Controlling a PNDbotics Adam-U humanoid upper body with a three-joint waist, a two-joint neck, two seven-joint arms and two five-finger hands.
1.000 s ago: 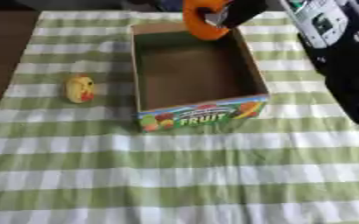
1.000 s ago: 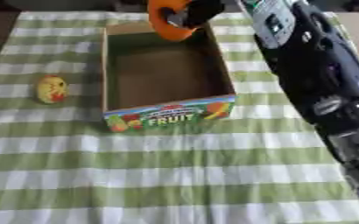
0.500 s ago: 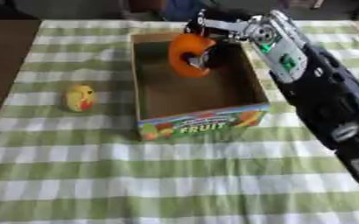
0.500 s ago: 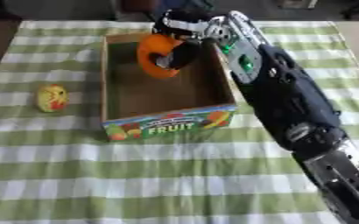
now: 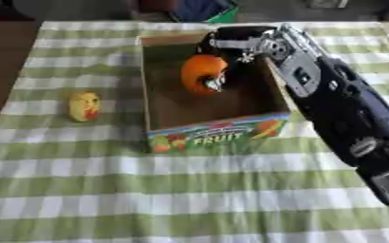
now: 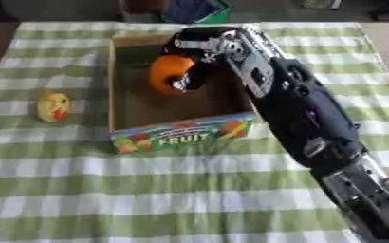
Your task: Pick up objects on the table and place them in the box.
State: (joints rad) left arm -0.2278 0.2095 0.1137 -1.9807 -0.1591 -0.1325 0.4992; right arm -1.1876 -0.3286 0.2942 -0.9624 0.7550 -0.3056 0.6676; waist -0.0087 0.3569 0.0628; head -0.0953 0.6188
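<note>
Orange fruit (image 5: 199, 72) pinched in my right hand (image 5: 231, 57), fingers curled round it, inside FRUIT box (image 5: 214, 135), possibly above floor. Next: release, retract, fetch yellow fruit (image 5: 84, 106) left of box.

orange fruit (image 5: 201, 73): round, held over the box's far half
yellow fruit (image 5: 84, 105): lying near the desk's left edge
box (image 5: 214, 135): open, upright, mid-desk
</note>
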